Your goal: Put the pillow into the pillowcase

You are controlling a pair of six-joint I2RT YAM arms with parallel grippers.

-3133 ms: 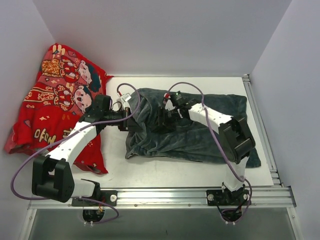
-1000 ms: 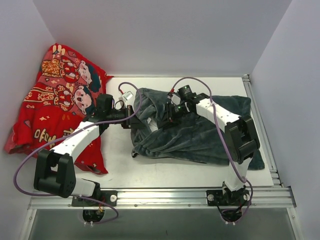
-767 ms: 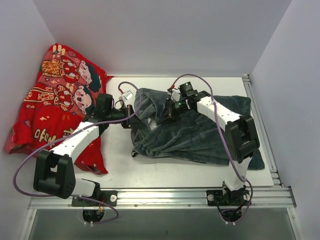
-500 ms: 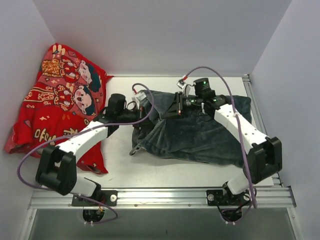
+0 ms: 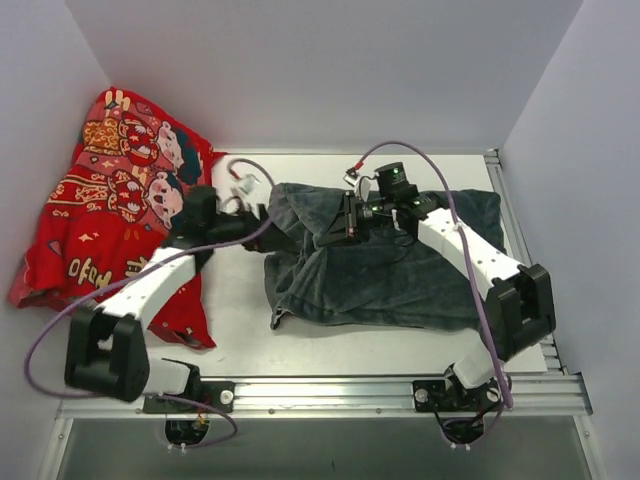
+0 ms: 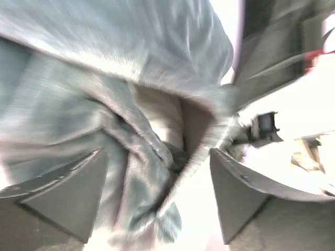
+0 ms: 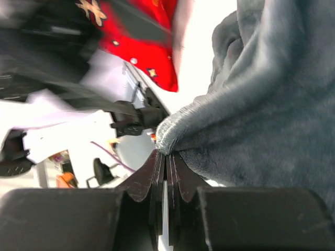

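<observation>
seemingly the work is at the stage of opening the mouth of the still empty case: the pillowcase lies bulky and rumpled across the table, with its left end bunched up between the two grippers. nearest, the left gripper has its fingers spread wide and released, with folds of grey-blue plush hanging in the gap between them but nothing pinched. a pale patch shows inside the fold just ahead of it and is not the pillow — what it is i cannot tell for certain, and from above no white is to be seen. a little farther in, the right gripper is clenched, its tips pressed together on the rolled hem of the pillowcase and holding that edge up. the next move, as i judge it, calls for the left gripper to take a fresh hold on the opposite lip of the mouth, so the two can hold the case open for the pillow — the plush is limp and will likely slip if the bite is shallow. farthest off, at the back left, the red pillow lies spread out, touched by neither gripper.
</observation>
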